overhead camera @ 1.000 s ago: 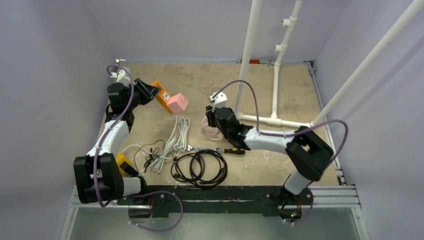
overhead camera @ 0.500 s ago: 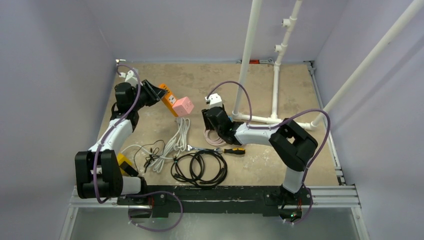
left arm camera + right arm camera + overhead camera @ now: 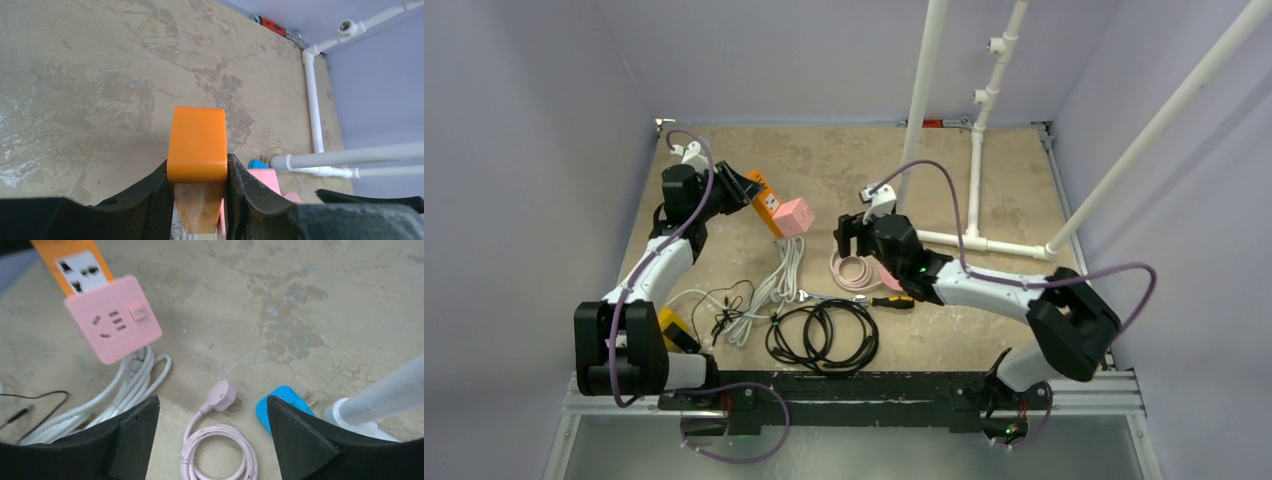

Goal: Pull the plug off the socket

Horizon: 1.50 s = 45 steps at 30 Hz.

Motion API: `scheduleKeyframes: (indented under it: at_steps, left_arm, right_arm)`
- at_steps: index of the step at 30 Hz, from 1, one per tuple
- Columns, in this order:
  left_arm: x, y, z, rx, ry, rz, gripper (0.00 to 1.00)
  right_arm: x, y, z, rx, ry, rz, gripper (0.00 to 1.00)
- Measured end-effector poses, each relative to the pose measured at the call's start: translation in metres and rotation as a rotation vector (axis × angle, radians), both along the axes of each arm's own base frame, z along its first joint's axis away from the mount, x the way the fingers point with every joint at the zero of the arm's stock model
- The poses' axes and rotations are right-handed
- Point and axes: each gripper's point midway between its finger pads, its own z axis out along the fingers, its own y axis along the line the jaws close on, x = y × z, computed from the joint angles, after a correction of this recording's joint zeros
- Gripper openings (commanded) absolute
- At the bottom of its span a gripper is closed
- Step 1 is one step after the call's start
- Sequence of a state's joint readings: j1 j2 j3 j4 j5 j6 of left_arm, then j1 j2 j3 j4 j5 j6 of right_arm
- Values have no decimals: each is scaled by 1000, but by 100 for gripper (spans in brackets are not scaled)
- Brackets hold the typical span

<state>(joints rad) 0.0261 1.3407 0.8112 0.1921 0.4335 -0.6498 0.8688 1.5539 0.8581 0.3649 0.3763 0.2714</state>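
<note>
On the left side of the table (image 3: 824, 160), we see the left gripper (image 3: 746, 190) clamped on an orange power strip (image 3: 764, 200), and its wrist view shows the two black fingers (image 3: 240, 185) pressed against both long sides of the strip, which is held off the surface. A pink cube socket (image 3: 795, 216) sits on the far end of the strip, covering that end; just above it we make out one white outlet face with dark slots. The face of the cube (image 3: 114, 317) carries slot holes and a small square button, and any print there is too small for us to read. A bundled white cable (image 3: 135, 385) lies below the cube on the table.

The right gripper (image 3: 852, 235) hangs over the middle of the table with its jaws wide apart and nothing between them. Directly below it lies the pink plug (image 3: 221, 394), flat on the table, well apart from both sockets, its cord wound into a pink coil (image 3: 217, 450) just beside it. A blue plug (image 3: 280, 407) lies close to the right of the pink one, its metal prongs pointing away, near a white pipe (image 3: 974, 240).

Nearer the arm bases we see a black cable coil (image 3: 824, 335) and a screwdriver (image 3: 894, 301) with a yellow and black handle
</note>
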Motion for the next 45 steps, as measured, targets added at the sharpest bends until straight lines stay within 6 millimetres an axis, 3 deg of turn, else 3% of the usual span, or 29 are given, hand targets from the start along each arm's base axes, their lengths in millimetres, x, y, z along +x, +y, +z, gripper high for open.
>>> scheduleKeyframes:
  at_steps: [4,8,12,14,18,27,36,40,45]
  left_arm:
    - [-4,-7,-1,60,6,4,0]
    - [-11,-34,5,96,-16,-80,0]
    - [-17,-55,7,79,-19,-173,0]
    - [-16,-61,2,64,-1,-210,0]
    - [-16,-68,-15,43,52,-251,0]
    - [-23,-89,-21,38,76,-321,0]
    - [-34,-109,-32,47,106,-376,0]
    - [-35,-112,-33,47,108,-384,0]
    - [-35,-112,-33,47,108,-384,0]
  right_arm:
    - [-7,-24,38,145,-71,62,89]
    - [-10,-47,71,249,-160,106,93]
    - [-38,-33,99,327,-236,279,99]
    - [-49,-27,103,346,-254,343,99]
    - [-59,-18,95,347,-241,422,99]
    - [-50,-3,39,273,-97,445,99]
    - [-45,15,26,269,-47,497,96]
    - [-43,17,10,251,-6,491,97]
    - [-45,21,9,253,3,496,96]
